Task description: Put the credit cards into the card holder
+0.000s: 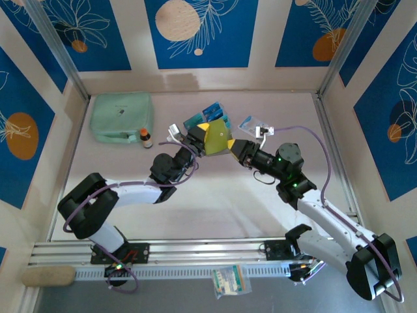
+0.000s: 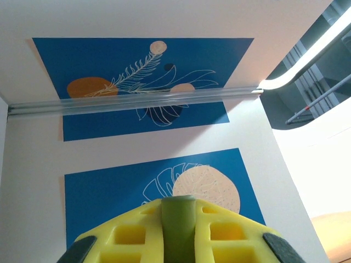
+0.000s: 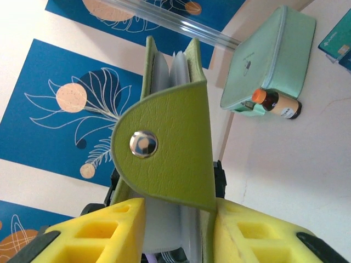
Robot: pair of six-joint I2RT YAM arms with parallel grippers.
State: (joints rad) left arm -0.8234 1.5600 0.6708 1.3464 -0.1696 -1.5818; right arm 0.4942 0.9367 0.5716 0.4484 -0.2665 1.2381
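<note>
The card holder point(image 1: 216, 137) sits between the left fingers point(image 1: 201, 132) and right fingers point(image 1: 232, 145); credit cards point(image 1: 207, 119) lie just beyond them.

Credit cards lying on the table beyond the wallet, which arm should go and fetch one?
Left, probably. The left gripper is shut tight on the card holder, anchoring it. The right gripper has it between wider-set fingers, seemingly looser, but it can close, so the left could then let go and reach the credit cards just beyond.

Mint-green zip pouch point(image 1: 121, 116) at the far left of the table point(image 1: 215, 202); 1 brown, orange-capped bottle point(image 1: 144, 137) just beside its near right corner. 1 clear packet point(image 1: 251, 124) right of centre. 1 printed packet point(image 1: 230, 280) by the near rail point(image 1: 195, 251). Blue leaf-print panels point(image 1: 199, 32) on the walls.
</note>
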